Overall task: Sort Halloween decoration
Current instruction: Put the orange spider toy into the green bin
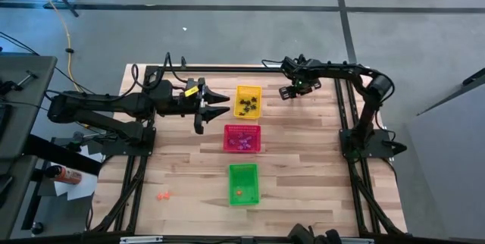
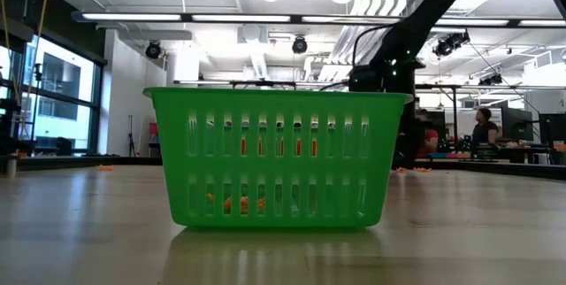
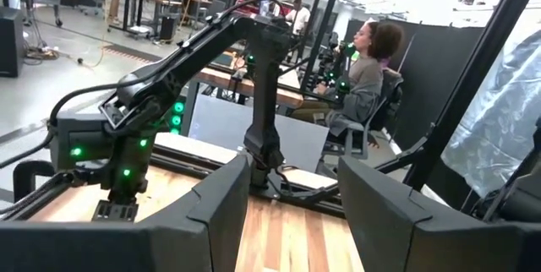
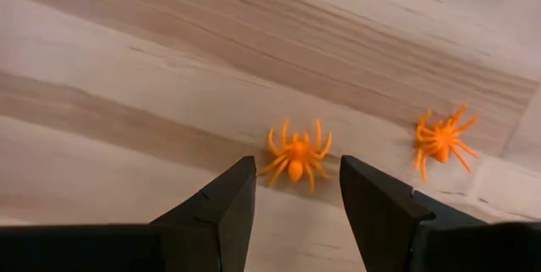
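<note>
R hand (image 4: 296,200) spread, empty, over the bare surface (image 4: 127,69); one orange spider (image 4: 296,158) lies just ahead between its fingers, untouched, a 2nd orange spider (image 4: 441,139) near, off to one side. L hand (image 1: 220,106) spread, empty, beside yellow basket (image 1: 248,91) w/ black trinkets (image 1: 246,105); red basket (image 1: 242,128), green basket (image 1: 243,171) beyond.

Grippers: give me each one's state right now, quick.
Left gripper: open, holding nothing, beside the yellow basket.
Right gripper: open, empty, over an orange spider on the table.
</note>
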Tool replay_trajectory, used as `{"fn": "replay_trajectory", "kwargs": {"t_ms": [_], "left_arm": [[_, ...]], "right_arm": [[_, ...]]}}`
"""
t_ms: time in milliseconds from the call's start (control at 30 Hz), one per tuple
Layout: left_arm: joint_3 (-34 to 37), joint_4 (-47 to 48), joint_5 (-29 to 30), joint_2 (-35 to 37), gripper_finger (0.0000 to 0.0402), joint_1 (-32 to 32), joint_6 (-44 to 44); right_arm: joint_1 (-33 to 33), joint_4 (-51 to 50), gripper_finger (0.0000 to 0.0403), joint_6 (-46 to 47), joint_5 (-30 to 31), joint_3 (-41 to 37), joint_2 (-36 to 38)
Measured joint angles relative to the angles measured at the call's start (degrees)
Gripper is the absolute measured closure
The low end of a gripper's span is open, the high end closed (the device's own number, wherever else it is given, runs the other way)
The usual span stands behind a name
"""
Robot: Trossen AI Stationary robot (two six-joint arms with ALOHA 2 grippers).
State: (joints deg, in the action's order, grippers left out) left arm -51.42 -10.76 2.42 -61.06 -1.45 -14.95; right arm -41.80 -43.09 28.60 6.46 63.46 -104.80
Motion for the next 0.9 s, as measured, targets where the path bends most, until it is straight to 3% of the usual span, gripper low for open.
{"fn": "replay_trajectory", "kwargs": {"t_ms": [267, 567, 733, 900], "left_arm": [[0.0, 0.11, 0.0, 0.0, 0.0231, 0.0, -0.2], [0.0, 0.15, -0.31, 0.02, 0.0231, 0.0, -1.52], [0.04, 0.4, -0.33, 2.15, 0.0231, 0.0, -1.48], [0.04, 0.65, -0.31, 5.2, 0.0231, -0.02, 0.88]], "right_arm": [[0.34, 0.5, 0.0248, -0.16, 1.54, 0.26, -1.76], [1.94, 1.05, 0.0392, -4.46, 2.38, 0.16, -1.56], [3.81, -0.3, 0.0387, -7.85, 5.78, -0.2, 0.44], [5.95, 1.6, 0.0399, -12.11, 5.79, -1.16, 7.5]]}}
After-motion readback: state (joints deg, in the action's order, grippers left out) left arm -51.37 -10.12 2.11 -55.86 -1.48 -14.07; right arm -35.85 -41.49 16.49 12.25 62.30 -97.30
